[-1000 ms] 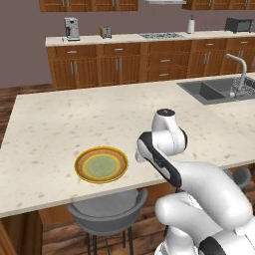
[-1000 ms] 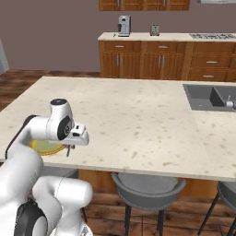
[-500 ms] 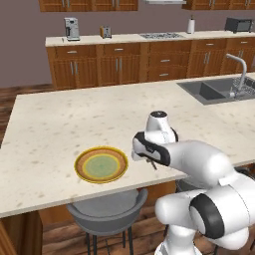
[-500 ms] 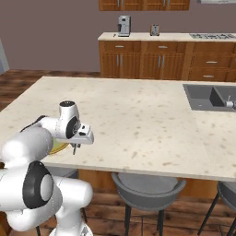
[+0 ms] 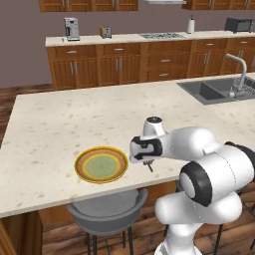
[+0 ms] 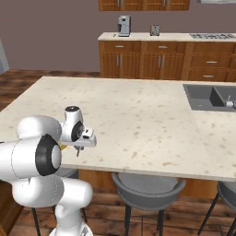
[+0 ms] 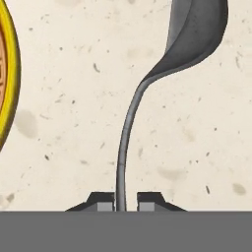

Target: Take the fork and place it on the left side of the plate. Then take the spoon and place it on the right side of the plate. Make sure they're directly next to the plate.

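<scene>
Pincer (image 7: pixel 125 201): held low over the near edge of the island counter (image 5: pixel 60 114), its two dark fingertips (image 7: pixel 102 201) pressed narrow against the slim handle of the spoon.

Spoon (image 7: pixel 189 44): grey metal, clamped by the handle end; the handle curves away ahead of the pincer and the oval bowl lies farthest from it, over speckled stone. Whether the bowl touches the counter or hangs just above it is hard to judge from here.

Plate (image 5: pixel 101 165): round, yellow with a green centre, flat on the counter just beside the pincer, on the side away from the sink; in the hand view its rim (image 7: pixel 11 74) sits near the spoon's handle but apart from it.

Sink (image 5: pixel 215 90): sunk into the counter, well apart from the pincer on its other side.

Stool (image 5: pixel 105 211): grey, under the counter edge, below the plate.
</scene>
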